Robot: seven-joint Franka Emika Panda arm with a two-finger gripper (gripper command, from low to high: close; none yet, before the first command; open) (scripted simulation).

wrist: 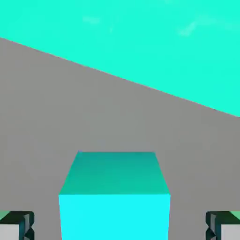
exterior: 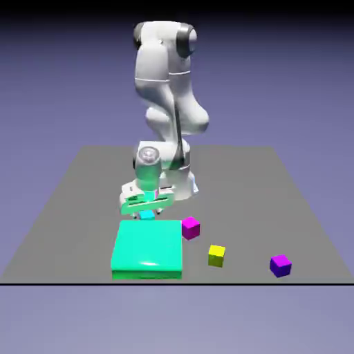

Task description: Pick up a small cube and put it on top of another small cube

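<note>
A turquoise slab [exterior: 148,245] sits at six o'clock from a small cyan cube [exterior: 146,215] on a grey bench [exterior: 235,187] in the exterior view, rising between that cube and the bench's near edge. A small magenta cube [exterior: 191,228] rests at about four o'clock from the cyan cube, just beside the slab. A yellow cube [exterior: 216,256] lies at about five o'clock from the magenta one, and a violet-purple cube [exterior: 280,265] at about four o'clock, farther out toward the exterior view's right.

The bench is plain and flat, set against a blue-violet backdrop [exterior: 304,76] that darkens to black at twelve o'clock.

The white arm's hand hangs over the cyan cube, hiding part of it in the exterior view, where the fingertips are hard to make out. In the hand view, the gripper [wrist: 120,226] stands released, its tips apart on either side of the cyan cube at three and nine o'clock, with grey bench showing between. The picture's bottom edge cuts off both cube and tips; the slab, crossing twelve o'clock, runs out of frame.
</note>
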